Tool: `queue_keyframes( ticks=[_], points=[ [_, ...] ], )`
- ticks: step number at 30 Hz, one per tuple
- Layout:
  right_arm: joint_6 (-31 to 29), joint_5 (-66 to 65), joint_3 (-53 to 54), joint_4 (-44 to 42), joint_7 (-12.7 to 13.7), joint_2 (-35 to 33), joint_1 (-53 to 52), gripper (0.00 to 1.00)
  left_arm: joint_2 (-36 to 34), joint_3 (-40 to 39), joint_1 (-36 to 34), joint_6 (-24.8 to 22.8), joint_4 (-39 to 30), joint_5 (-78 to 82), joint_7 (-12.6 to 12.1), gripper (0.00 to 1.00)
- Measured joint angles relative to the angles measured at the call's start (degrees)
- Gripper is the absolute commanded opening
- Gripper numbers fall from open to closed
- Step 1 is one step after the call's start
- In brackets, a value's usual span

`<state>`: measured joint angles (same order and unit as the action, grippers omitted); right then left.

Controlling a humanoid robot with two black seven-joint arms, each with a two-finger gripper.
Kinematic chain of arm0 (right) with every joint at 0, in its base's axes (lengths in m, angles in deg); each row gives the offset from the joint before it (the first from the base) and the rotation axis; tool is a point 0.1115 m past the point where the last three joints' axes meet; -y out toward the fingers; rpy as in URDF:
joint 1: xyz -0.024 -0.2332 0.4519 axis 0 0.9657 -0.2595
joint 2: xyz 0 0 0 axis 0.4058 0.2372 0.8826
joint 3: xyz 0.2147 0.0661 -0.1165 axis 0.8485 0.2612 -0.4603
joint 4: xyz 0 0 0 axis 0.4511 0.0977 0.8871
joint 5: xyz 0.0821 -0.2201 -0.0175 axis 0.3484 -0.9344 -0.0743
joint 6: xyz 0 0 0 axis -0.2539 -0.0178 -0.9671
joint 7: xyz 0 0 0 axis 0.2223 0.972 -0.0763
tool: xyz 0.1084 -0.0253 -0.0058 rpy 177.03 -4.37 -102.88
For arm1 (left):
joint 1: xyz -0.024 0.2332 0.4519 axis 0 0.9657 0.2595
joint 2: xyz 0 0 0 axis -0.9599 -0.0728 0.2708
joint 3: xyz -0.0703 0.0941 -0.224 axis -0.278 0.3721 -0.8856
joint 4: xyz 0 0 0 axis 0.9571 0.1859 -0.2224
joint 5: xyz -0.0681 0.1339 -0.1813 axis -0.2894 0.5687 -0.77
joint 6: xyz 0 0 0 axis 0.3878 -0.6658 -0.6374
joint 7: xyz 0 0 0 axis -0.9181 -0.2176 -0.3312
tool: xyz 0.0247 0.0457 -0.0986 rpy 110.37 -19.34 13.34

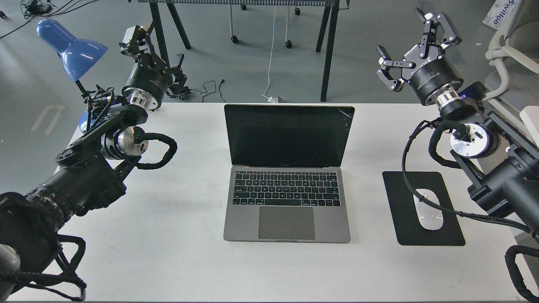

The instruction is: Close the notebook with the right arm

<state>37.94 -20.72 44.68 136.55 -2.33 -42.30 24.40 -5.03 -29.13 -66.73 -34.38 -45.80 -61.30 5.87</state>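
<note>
Black right arm (484, 143) raised beside notebook (288, 172) | pincer (410, 40) spread wide, seemingly empty

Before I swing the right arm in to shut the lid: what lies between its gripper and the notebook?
Head view: only bare white table between the right gripper and the notebook.

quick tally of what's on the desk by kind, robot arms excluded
Notebook: 1, open
Mouse pad: 1
Mouse: 1, on the pad
Desk lamp: 1, blue, at the far left edge
Total: 4
</note>
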Motion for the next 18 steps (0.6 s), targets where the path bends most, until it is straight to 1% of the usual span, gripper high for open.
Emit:
queue_keyframes(
  ticks=[7,12,15,18],
  points=[
    [0.0,0.0,0.3,0.0,0.0,-0.1,0.2,1.0,0.2,0.0,0.0,0.9,0.0,0.1,0.0,1.0],
    [0.2,0.0,-0.4,0.1,0.0,0.2,0.2,1.0,0.1,0.0,0.0,0.5,0.0,0.0,0.0,1.0],
    [2.2,-0.5,-1.6,0.1,0.3,0.5,-0.9,1.0,0.1,0.0,0.0,0.4,0.0,0.0,0.0,1.0],
    [4.3,-1.2,-4.9,-0.5,0.6,0.5,-4.0,1.0,0.1,0.0,0.0,0.4,0.0,0.0,0.0,1.0]
  ],
)
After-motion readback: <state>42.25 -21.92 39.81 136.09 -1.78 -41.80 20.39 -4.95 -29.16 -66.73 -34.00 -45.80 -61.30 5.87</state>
